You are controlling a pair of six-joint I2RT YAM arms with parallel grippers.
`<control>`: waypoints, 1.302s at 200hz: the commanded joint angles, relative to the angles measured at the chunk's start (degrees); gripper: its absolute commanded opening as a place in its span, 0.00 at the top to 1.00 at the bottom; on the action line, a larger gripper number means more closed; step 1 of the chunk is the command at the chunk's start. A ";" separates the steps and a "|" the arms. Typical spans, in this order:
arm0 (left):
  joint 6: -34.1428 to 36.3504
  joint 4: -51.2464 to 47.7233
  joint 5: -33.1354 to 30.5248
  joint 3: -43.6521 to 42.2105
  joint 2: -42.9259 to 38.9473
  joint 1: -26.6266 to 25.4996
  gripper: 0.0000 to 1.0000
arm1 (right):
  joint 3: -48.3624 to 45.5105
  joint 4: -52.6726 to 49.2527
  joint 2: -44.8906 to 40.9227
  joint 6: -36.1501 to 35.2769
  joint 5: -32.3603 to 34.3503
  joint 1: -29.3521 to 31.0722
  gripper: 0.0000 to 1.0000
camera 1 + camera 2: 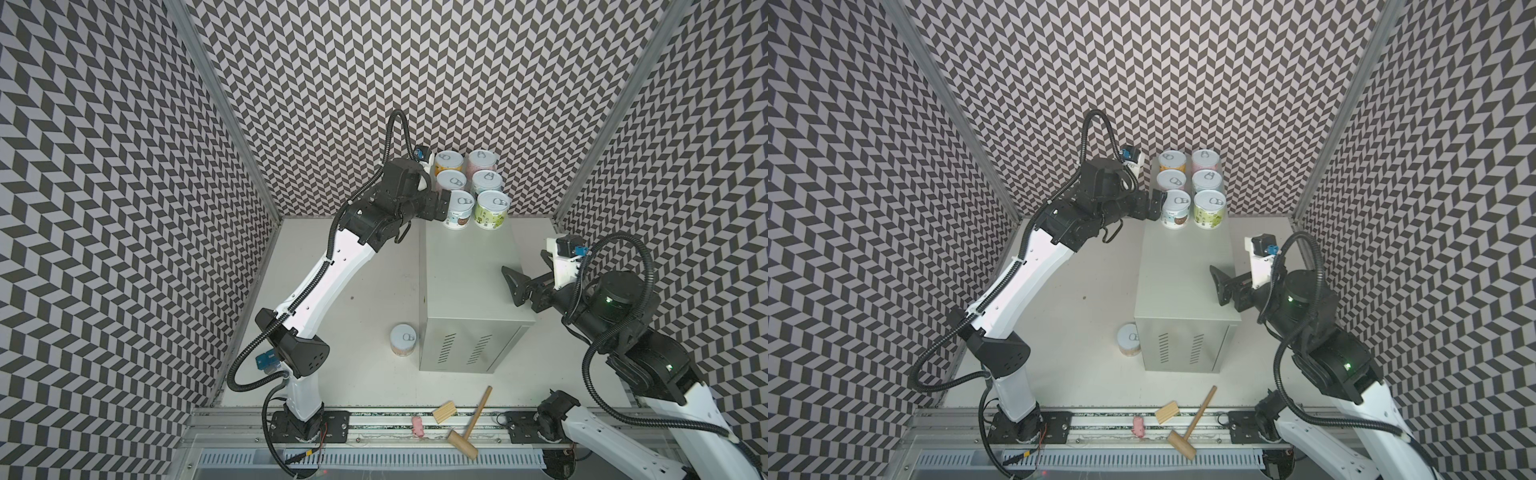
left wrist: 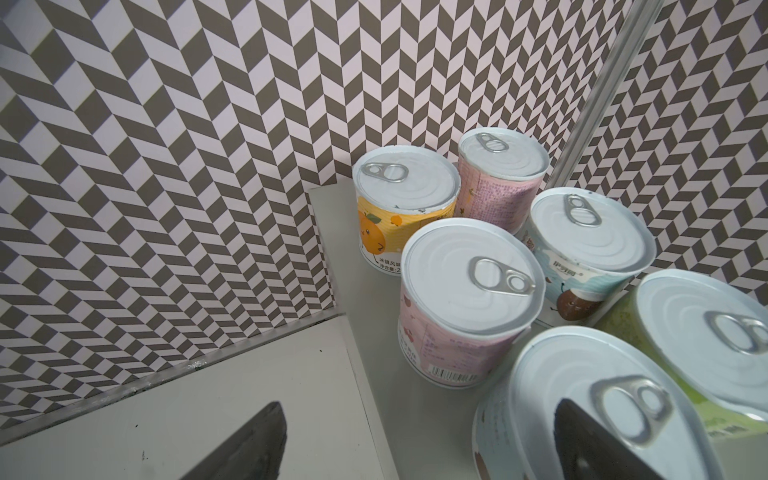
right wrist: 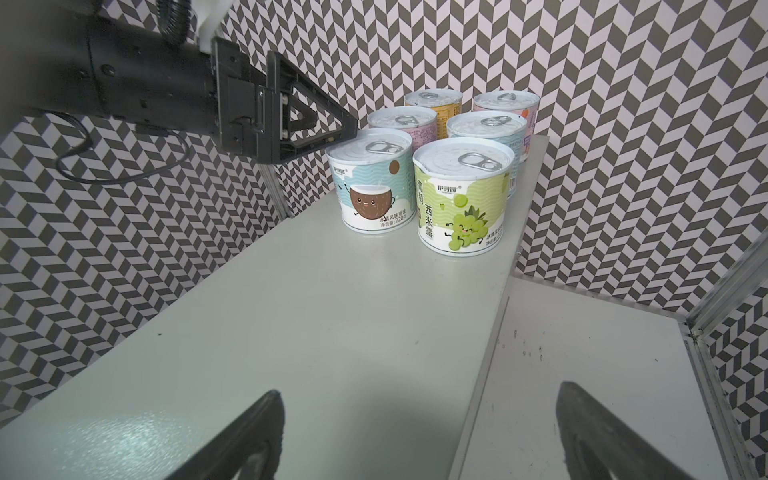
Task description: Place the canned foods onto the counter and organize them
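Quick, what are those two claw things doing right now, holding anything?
Left gripper: open, holding nothing, beside the light blue coconut can.
Right gripper: open, holding nothing, at the counter edge.

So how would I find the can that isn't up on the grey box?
Find the tall pale grey metal cabinet. On the white tabletop by its vented front's left corner stands a short silver-lidded can. It's alone; the other six cans sit on top.
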 commanded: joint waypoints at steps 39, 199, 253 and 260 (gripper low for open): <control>0.58 -7.73 -3.88 1.81 2.02 -0.30 0.00 | -0.20 3.00 -0.38 0.69 -0.18 -0.19 0.01; 0.23 -9.69 -6.92 1.13 0.38 -0.55 0.00 | -0.47 3.93 0.03 0.78 -0.78 -0.17 0.01; 0.49 -9.74 -6.93 0.82 -0.41 -0.58 0.00 | -0.65 4.17 0.21 0.96 -1.12 -0.19 0.01; 0.67 -9.64 -6.68 0.96 -0.58 -0.64 0.00 | -0.67 4.23 0.21 1.02 -1.15 -0.20 0.01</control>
